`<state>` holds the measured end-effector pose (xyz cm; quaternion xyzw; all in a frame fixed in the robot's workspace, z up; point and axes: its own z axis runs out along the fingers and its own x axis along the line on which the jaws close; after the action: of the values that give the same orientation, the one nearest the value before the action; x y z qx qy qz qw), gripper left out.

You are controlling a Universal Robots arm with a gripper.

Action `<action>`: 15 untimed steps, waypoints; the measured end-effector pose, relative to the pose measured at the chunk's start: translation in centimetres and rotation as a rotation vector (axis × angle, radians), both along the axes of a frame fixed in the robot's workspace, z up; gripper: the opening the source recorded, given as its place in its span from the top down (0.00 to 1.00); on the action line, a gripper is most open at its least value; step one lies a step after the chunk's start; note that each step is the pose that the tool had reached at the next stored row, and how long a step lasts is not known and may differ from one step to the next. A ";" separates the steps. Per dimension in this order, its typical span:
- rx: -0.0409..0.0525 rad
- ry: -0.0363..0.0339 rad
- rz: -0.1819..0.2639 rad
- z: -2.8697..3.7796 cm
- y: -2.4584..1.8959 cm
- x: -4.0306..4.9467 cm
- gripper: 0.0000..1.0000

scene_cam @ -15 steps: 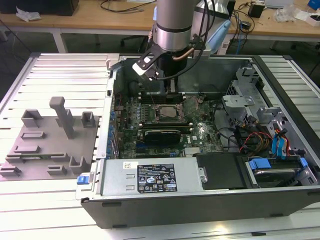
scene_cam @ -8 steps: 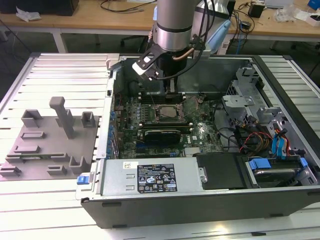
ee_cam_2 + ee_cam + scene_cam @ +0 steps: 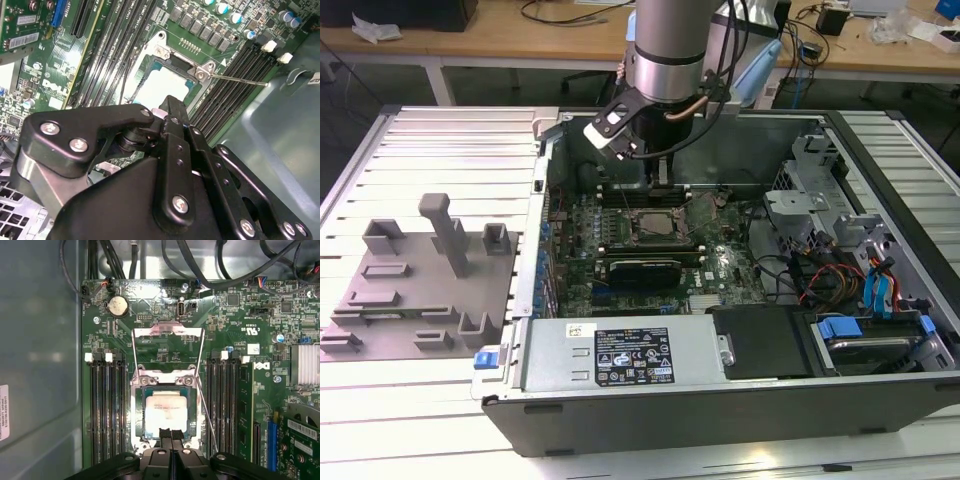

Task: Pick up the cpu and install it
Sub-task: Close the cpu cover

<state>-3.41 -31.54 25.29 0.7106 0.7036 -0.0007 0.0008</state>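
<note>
An open computer case (image 3: 720,405) sits on a slatted white table (image 3: 420,425), with cluttered wooden desks (image 3: 520,45) behind. The cpu (image 3: 164,412) lies in its socket (image 3: 162,381). The end effector (image 3: 170,432) is directly over the cpu's edge, fingertips pressed together, gripping nothing.

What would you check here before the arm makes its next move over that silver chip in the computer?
1. The cpu lies flat inside the socket: ok.
2. The metal frame of the socket is flipped open, off the cpu: ok.
3. The lever stands swung free beside the socket: ok.
4. The gripper is over one edge of the cpu, shut: ok.
5. Whether the gripper touches the cpu: cannot tell.
6. Whether the cpu's corners match the socket: cannot tell.
</note>
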 end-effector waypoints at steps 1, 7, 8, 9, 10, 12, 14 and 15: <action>0.0000 0.0032 0.000 0.00 0.00 0.00 0.89; 0.0000 0.0156 0.000 0.00 0.00 0.00 0.89; 0.0000 0.0201 0.000 0.00 0.00 0.00 0.89; 0.0000 0.0223 0.000 0.00 0.00 0.01 0.89; 0.0001 0.0222 0.000 -0.01 0.00 0.29 0.89; 0.0000 0.0223 0.000 0.00 0.00 1.05 0.89; 0.0000 0.0223 0.000 0.00 0.00 1.88 0.89; 0.0000 0.0223 0.000 0.00 0.00 2.22 0.89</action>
<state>-1.19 -31.54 25.29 0.7106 0.7035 -0.0086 -0.0071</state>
